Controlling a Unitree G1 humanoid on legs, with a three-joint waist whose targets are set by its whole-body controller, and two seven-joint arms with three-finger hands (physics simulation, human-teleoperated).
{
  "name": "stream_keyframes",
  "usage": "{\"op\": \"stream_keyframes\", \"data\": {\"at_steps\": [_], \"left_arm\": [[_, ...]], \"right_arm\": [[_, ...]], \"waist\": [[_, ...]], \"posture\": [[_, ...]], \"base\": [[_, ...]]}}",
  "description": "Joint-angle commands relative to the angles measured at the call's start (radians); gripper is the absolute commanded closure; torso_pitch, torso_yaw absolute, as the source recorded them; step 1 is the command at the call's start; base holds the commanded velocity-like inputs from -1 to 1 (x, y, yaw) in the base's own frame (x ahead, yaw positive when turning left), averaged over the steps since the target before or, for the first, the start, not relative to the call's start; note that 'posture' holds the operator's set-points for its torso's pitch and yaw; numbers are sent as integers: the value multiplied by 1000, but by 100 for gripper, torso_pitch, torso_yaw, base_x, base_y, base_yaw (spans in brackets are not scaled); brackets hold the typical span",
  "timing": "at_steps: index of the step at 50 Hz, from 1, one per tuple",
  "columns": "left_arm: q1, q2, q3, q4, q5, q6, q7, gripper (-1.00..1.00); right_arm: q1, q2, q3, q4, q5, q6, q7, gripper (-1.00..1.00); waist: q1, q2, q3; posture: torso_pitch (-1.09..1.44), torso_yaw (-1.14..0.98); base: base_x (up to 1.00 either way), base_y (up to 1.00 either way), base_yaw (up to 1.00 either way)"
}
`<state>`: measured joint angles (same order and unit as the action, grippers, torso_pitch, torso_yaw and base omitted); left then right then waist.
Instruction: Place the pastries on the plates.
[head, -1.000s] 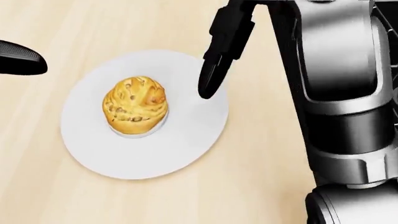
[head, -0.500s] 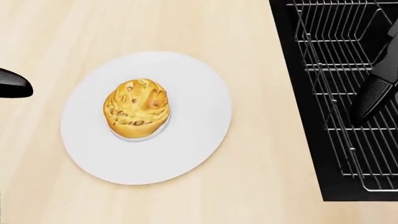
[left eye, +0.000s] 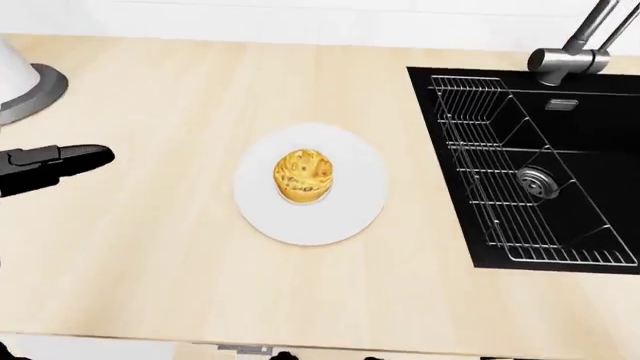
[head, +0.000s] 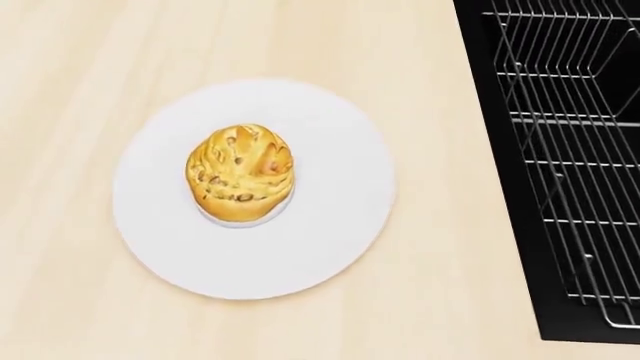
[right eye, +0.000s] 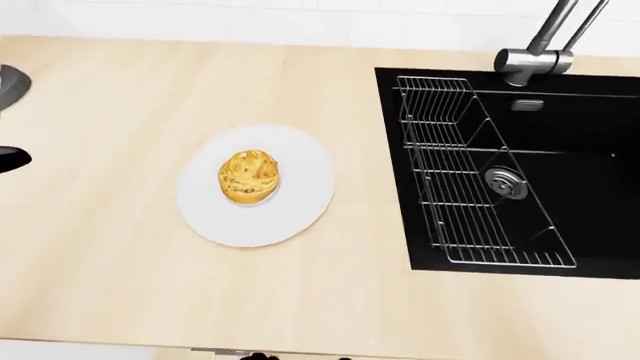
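One pastry (head: 240, 175) sits at the centre of the white plate (head: 330, 225) on the tabletop (left eye: 150, 247), so that placement looks done. No other pastries or plates show. The left hand (left eye: 55, 161), well left of the plate, holds nothing; whether its fingers are spread cannot be told. The right hand is out of view.

Pale wooden counter (left eye: 180, 255) with white plate (left eye: 350, 206), inset black sink (left eye: 590, 172).

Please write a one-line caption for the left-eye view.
Pastry resting on white plate, beside black sink; left hand at left edge.
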<state>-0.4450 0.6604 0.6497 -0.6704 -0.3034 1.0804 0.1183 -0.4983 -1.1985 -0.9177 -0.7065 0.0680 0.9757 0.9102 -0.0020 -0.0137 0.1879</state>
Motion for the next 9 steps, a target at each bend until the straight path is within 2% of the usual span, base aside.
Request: {"op": "stream_keyframes", "data": {"at_steps": [1, 4, 5, 6, 9], "left_arm": [[-22, 28, 45, -36, 15, -15, 21, -100], [2, 27, 85, -69, 3, 2, 20, -100], [8, 25, 95, -77, -3, 5, 19, -100], [30, 19, 111, -96, -9, 7, 12, -100], [63, 11, 149, -134, -19, 20, -2, -100]], "right_arm": [[60, -21, -104, -2, 15, -34, -31, -100], [163, 29, -226, -31, 18, -71, -10, -100], [181, 35, -249, -40, 21, -72, -8, -100], [231, 75, -306, -67, -2, -107, 30, -100], [275, 108, -410, -66, 4, -133, 86, -100]], "waist": [[0, 1, -20], [-1, -4, -15], [-1, -6, -15], [-2, -7, -15], [-3, -7, -15]], "posture": [[19, 0], [19, 0], [19, 0], [19, 0], [19, 0]], "base": [[0, 0, 0], [0, 0, 0], [0, 0, 0], [0, 0, 0], [0, 0, 0]]}}
